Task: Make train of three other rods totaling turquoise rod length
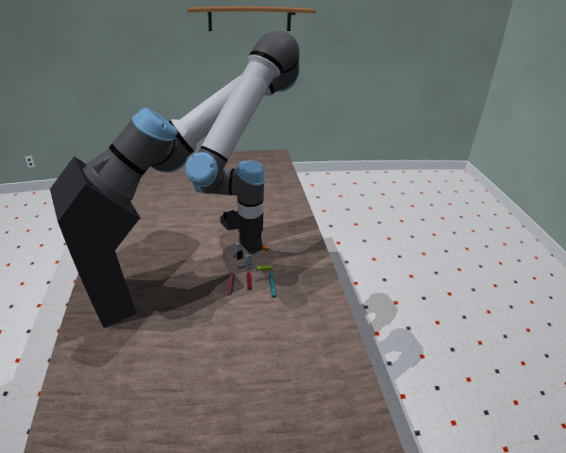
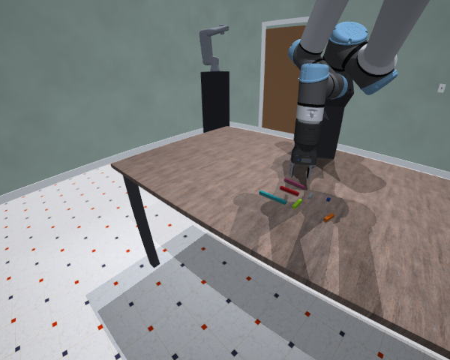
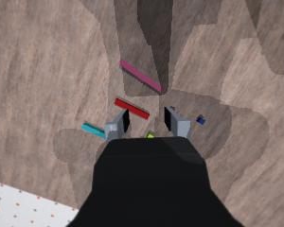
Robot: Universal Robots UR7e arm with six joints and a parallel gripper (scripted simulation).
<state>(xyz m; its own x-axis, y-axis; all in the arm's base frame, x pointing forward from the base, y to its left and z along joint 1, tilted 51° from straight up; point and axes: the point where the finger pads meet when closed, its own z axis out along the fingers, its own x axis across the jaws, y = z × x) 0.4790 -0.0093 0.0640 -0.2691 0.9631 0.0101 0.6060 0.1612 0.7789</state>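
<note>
Turquoise rod (image 1: 273, 285) (image 2: 272, 196) (image 3: 94, 130): flat on the table (image 1: 200, 380) (image 2: 217, 154) (image 3: 38, 71), apart from the other rods. Lime rod (image 1: 264, 267) (image 2: 297, 203) (image 3: 150, 136) near one end of it, turned across its direction. Red rod (image 1: 249, 281) (image 2: 289, 190) (image 3: 132, 108) lies between turquoise and pink rod (image 1: 230, 283) (image 2: 294, 183) (image 3: 141, 76). Grey rod (image 1: 241, 266) (image 2: 310, 196) near the red one's end; blue rod (image 2: 328, 199) (image 3: 201, 120) and orange rod (image 1: 265, 247) (image 2: 329, 217) farther out. Train not assembled.

Claw (image 1: 243, 263) (image 2: 300, 177) (image 3: 146, 114): spread fully, gripping nothing, raised above the table; fingers touch no rod.

Visibility: wrist view, turquoise partly covered by a finger, lime mostly by the dark housing. Top view, orange partly behind the gripper body. Exterior view, upper arm cut off by the frame. Small panel on the gripper body: markings too small to read.
</note>
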